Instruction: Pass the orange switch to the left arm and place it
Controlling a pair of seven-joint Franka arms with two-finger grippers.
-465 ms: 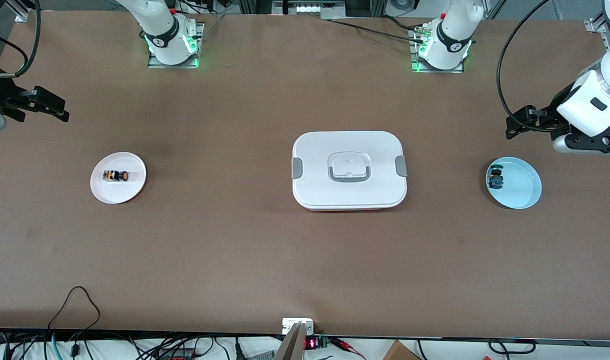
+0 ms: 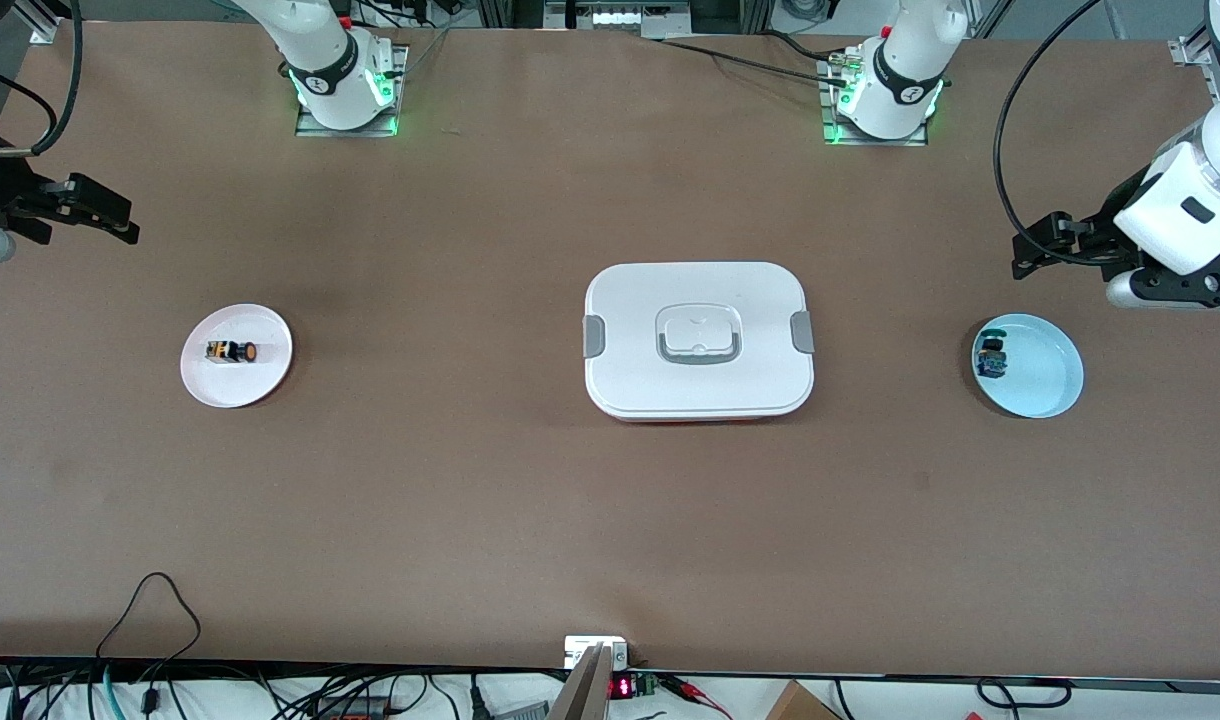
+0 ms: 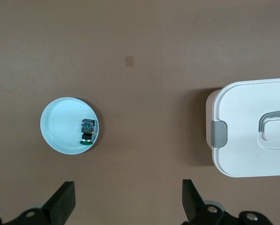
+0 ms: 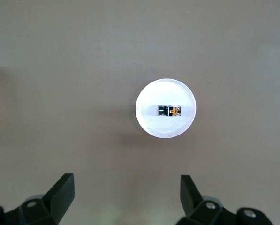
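Observation:
The orange switch (image 2: 232, 351), a small black part with an orange cap, lies on its side on a white plate (image 2: 262, 378) toward the right arm's end of the table. In the right wrist view the switch (image 4: 170, 111) and its plate (image 4: 165, 130) lie well ahead of my right gripper (image 4: 127, 187), which is open and empty. The right gripper (image 2: 102, 212) hangs over bare table near that end's edge. The white box (image 2: 698, 340) stands mid-table with its lid on. My left gripper (image 2: 1045, 245) is open and empty over the table at the left arm's end.
A light blue plate (image 2: 1048, 378) with a blue switch (image 2: 992, 358) sits toward the left arm's end; the left wrist view shows that plate (image 3: 59, 133), the blue switch (image 3: 88, 131) and the box's end (image 3: 252, 140). Cables run along the table's nearer edge.

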